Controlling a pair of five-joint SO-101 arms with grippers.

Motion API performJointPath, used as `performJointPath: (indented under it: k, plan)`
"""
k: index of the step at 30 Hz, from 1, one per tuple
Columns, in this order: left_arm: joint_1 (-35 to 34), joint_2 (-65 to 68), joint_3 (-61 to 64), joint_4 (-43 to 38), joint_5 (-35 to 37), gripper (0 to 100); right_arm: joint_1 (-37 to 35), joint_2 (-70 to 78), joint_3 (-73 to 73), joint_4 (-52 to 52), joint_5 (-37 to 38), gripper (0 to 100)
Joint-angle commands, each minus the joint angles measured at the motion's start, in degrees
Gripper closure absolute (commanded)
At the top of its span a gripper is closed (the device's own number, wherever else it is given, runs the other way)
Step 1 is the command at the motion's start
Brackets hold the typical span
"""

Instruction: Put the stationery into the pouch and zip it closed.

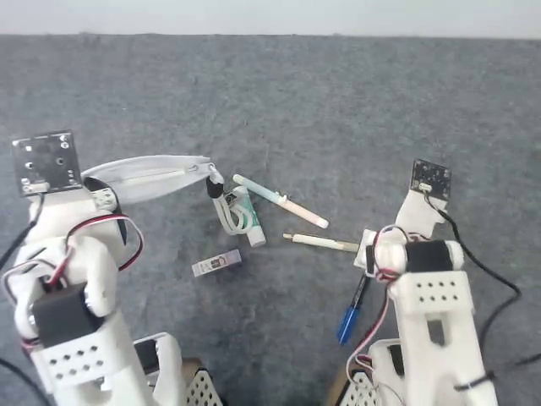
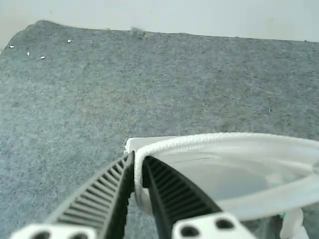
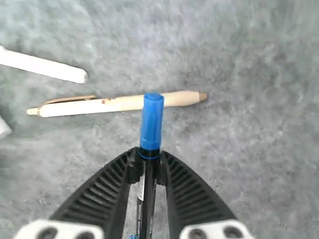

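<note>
The white pouch (image 1: 152,178) hangs open-mouthed above the grey surface (image 1: 338,101), its rim pinched in the left claw (image 2: 138,162). Beside the pouch lie pens (image 1: 279,201) and a small labelled block (image 1: 216,263), print unreadable. Farther from it, the right claw (image 3: 149,154) is clamped on a blue-capped pen (image 3: 152,119).

Lab-style test bench: grey felt mat (image 1: 338,101), bare pale wall (image 1: 270,15).
</note>
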Motion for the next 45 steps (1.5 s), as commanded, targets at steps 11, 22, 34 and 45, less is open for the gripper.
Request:
performJointPath:
  k: [11,22,34,45]
  plan:
    - [0.2,0.5,0.1,1.4,-0.3,99,-14.2,-17.1,-3.6,0.2,2.5,99.2]
    - [0.2,0.5,0.0,1.2,1.7,99,-23.5,-20.4,-16.2,-3.9,2.8,99.2]
    - [0.3,0.5,0.0,1.2,1.8,99,-31.5,-20.1,-16.2,-22.7,7.0,99.2]
    - [0.3,0.5,-0.1,0.0,3.4,99,-36.4,-20.0,-16.2,-35.6,7.6,99.2]
